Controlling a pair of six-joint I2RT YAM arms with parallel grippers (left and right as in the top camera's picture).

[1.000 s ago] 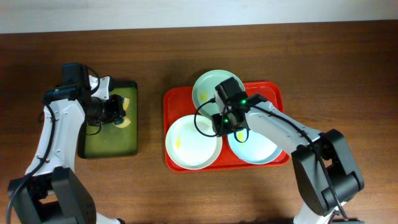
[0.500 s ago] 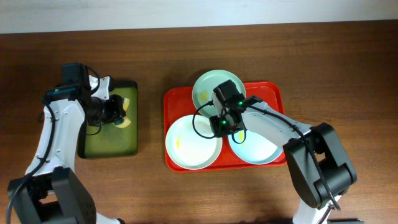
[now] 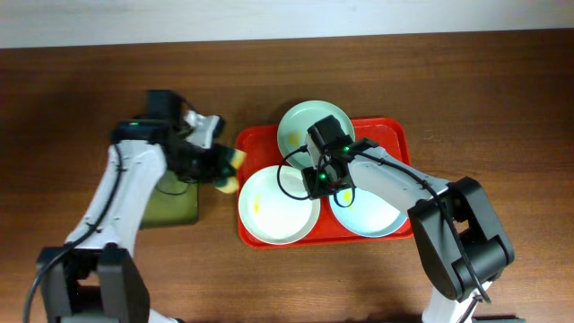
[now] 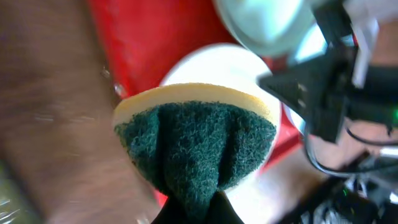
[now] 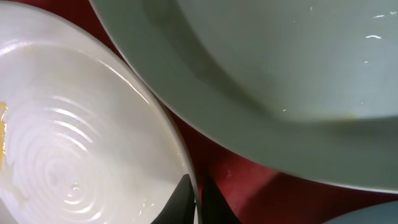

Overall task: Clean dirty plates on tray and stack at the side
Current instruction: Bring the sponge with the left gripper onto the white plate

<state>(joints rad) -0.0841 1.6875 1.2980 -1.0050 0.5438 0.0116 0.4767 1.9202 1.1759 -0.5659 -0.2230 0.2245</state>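
Right, just beside the olive tray [image 3: 170, 208], the left tool [image 3: 221, 169] clenches a yellow-green sponge [image 4: 196, 149] over the red tray's [image 3: 390, 131] left rim. On it sit the white plate [image 3: 269, 213] near-left, the green plate [image 3: 299, 127] far and the blue plate [image 3: 375, 215] near-right. The right tool [image 5: 196, 202] pinches the white plate's right rim.

Pale blue plate [image 3: 369, 219] partly beneath right arm [image 3: 395, 184]

Three plates (white plate [image 3: 282, 215], green [image 3: 300, 130], blue [image 3: 368, 220]), one red tray [image 3: 395, 135], one olive tray [image 3: 175, 206], one sponge [image 4: 199, 149].
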